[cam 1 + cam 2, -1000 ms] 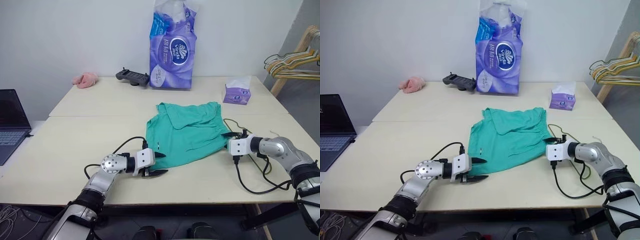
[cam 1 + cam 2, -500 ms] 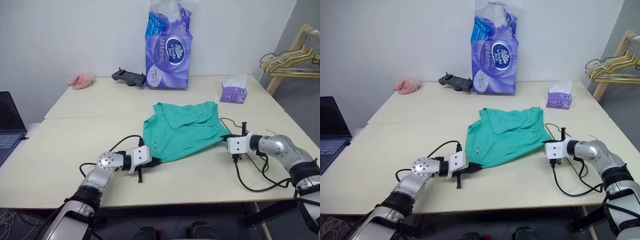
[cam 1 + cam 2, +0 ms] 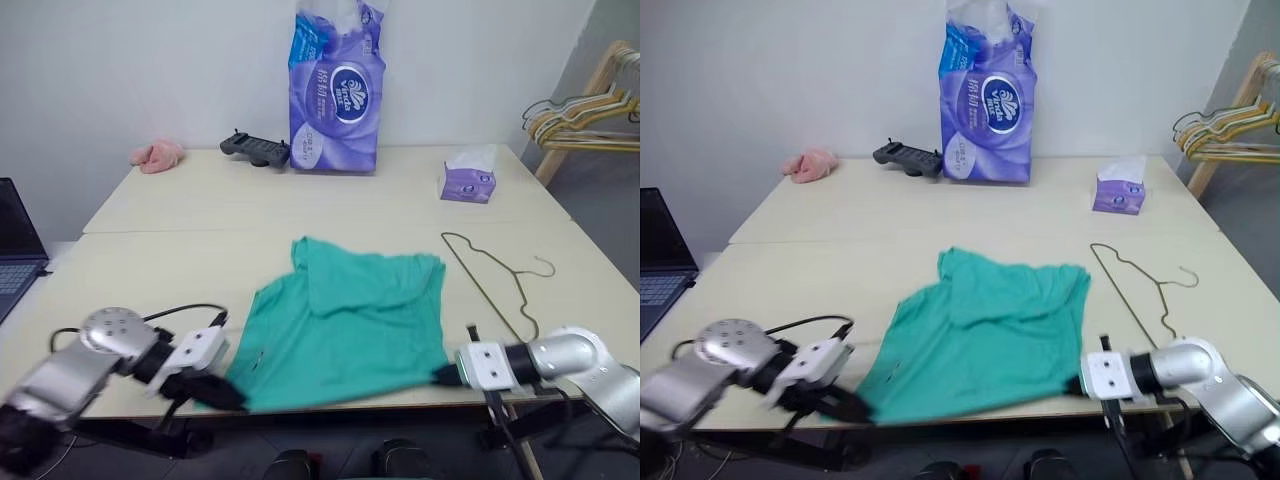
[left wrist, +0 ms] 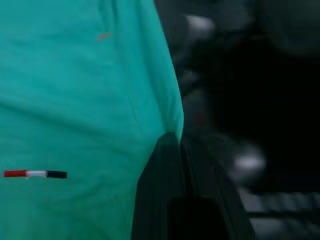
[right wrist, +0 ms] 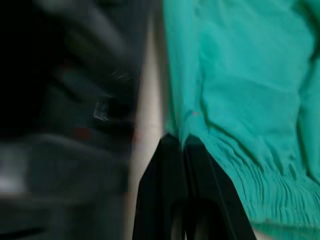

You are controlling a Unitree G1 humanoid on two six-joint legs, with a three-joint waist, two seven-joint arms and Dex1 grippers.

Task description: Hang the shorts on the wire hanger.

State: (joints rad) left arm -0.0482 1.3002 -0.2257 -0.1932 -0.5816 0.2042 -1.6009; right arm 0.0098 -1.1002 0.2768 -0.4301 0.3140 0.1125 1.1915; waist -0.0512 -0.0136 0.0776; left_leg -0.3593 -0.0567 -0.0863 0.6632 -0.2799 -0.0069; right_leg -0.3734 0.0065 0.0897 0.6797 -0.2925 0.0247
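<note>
Dragged toward the tabletop's [image 3: 120, 260] near edge, the shorts [image 3: 345, 325] were pinched by both closed hands, left hand [image 3: 222, 393] and right hand [image 3: 443, 375], needing even tension before reaching the uncovered wire hanger [image 3: 495, 283].

Soft matt cloth shorts [image 3: 345, 330], thin wire hanger [image 3: 495, 285], smooth matt table [image 3: 300, 200], glossy plastic-wrapped paper pack [image 3: 335, 85]

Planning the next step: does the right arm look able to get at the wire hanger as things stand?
Probably not yet. The right pincer is shut on the shorts at the table's near edge. The wire hanger lies uncovered just beyond, with bare table between, so it looks reachable once freed.
</note>
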